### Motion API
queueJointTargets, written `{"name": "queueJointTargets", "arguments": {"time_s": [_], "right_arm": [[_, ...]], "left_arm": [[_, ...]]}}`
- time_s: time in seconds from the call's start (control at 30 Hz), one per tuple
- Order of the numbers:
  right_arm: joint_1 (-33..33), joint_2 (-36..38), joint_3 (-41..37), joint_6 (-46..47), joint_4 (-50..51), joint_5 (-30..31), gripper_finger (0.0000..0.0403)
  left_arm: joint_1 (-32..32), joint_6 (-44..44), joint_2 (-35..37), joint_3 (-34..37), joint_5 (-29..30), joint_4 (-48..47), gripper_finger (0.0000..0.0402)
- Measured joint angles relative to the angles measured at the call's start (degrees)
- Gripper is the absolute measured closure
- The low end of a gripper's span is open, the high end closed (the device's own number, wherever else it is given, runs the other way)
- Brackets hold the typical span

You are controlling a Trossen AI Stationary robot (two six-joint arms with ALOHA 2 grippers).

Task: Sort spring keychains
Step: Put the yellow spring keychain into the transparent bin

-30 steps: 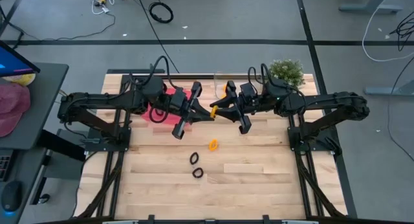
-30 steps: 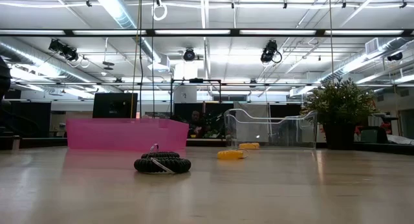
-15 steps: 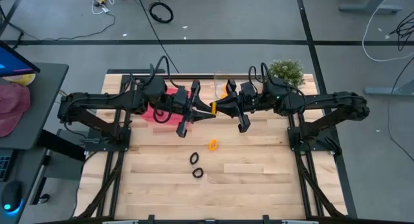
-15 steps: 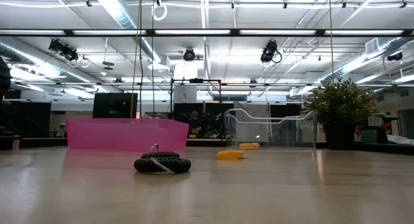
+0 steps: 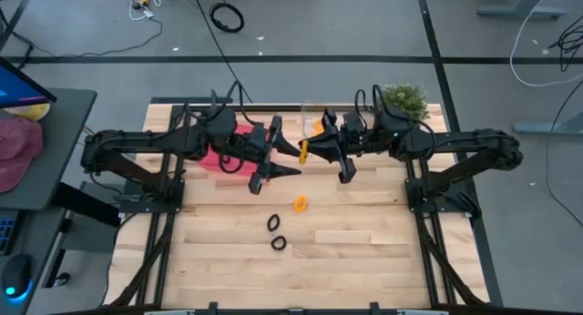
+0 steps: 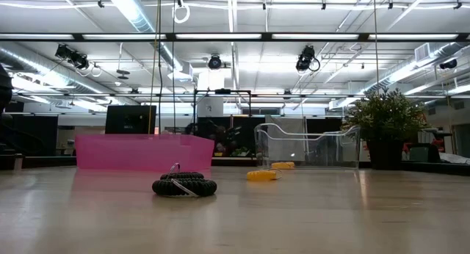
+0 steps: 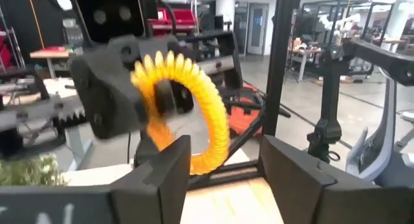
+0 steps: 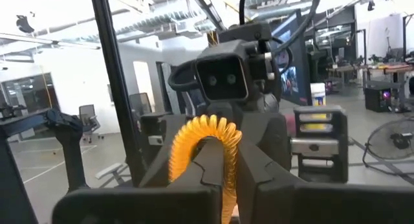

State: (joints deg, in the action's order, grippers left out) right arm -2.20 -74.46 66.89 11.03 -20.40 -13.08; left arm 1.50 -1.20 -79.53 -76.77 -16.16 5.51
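**Orange coil held above the pale wood desk**

My right claw (image 5: 305,149) is clamped on an orange spring keychain (image 8: 202,146), held in the air near the pink bin (image 5: 230,153), toward the plant side of it. My left claw (image 5: 284,160) faces it just beside that bin, its fingers (image 7: 169,167) spread apart and holding nothing; the orange loop shows between them in my left wrist view (image 7: 187,114).

The desk (image 5: 364,242) is light planked wood. In front of the pink bin, toward the desk's near edge, lies a second orange keychain (image 5: 300,203), and a little farther out two black keychains (image 5: 275,222) rest close together. At desk level the pink bin (image 6: 143,152) stands behind a black coil (image 6: 184,186). A clear container (image 6: 308,145) sits on the plant side of the bin, with one orange coil (image 6: 262,175) in front of it and another inside it, and a potted plant (image 6: 387,122) beyond that.

Around the desk runs a grey floor (image 5: 301,33) with loose cables (image 5: 227,17). The room behind is a large workshop under long ceiling lights (image 6: 132,6).
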Motion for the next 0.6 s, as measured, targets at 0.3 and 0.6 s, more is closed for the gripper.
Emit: {"name": "queueJointTargets", "arguments": {"time_s": [0.3,0.6], "right_arm": [[-0.28,3.21,0.00,0.09,5.35,0.02,0.0393],[0.17,9.43,0.00,0.52,18.67,0.10,0.0393]], "left_arm": [[0.71,0.27,4.16,0.03,4.92,-4.91,0.0189],[3.25,0.40,11.17,0.04,12.17,-12.00,0.0189]]}}
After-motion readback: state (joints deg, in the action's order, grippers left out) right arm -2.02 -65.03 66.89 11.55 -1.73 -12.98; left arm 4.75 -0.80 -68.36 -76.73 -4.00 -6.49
